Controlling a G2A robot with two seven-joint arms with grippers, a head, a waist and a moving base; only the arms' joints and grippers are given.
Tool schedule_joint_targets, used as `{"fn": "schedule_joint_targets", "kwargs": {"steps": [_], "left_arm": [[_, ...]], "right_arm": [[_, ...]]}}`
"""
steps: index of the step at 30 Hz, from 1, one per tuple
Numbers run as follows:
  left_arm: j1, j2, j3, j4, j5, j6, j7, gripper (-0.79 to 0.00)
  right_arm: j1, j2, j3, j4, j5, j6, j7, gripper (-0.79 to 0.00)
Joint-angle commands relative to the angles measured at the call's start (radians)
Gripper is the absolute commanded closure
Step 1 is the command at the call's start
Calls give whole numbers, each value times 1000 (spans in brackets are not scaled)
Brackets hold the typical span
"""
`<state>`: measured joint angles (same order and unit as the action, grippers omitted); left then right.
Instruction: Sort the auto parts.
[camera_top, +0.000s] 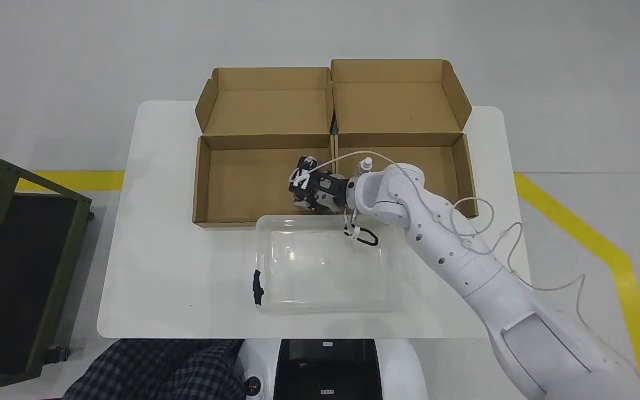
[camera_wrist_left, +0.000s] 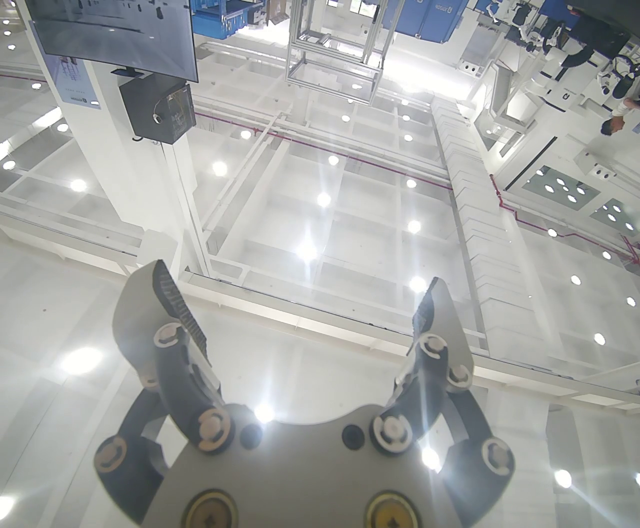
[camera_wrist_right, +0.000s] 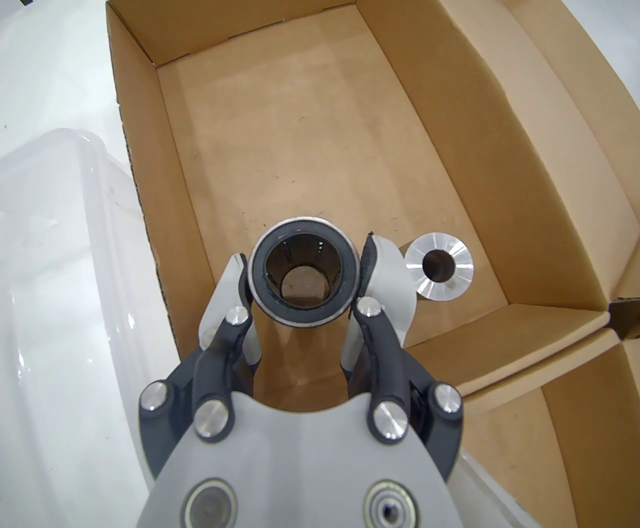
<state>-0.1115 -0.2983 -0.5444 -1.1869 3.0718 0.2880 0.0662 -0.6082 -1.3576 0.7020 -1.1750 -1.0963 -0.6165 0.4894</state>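
While the right gripper (camera_wrist_right: 305, 262) clamps the bearing (camera_wrist_right: 256, 272) by its round sides above the cardboard box (camera_wrist_right: 280, 125), near a silver bushing (camera_wrist_right: 415, 275) inside it, the part looks heavy, rigid and slick; the left gripper (camera_wrist_left: 297, 277) gapes wide.

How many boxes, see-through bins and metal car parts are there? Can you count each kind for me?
Cardboard boxes: 2, the left box and the right box
Clear plastic bin: 1
Metal parts: 2, the black-faced ring held in the right gripper and the silver sleeve in the left box
Total: 5
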Motion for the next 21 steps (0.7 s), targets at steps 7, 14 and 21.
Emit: {"fn": "schedule_joint_targets", "kwargs": {"steps": [7,14,21], "left_arm": [[0,0,0,0,0,0,0,-785],[0,0,0,0,0,0,0,-785],[0,0,0,0,0,0,0,-785]], "right_arm": [[-8,3,26,-35,1,-17,-17,-508],[-27,21,93,-131,8,-29,-20,-520],[-88,52,193,-292,6,-54,-21,-570]]}}
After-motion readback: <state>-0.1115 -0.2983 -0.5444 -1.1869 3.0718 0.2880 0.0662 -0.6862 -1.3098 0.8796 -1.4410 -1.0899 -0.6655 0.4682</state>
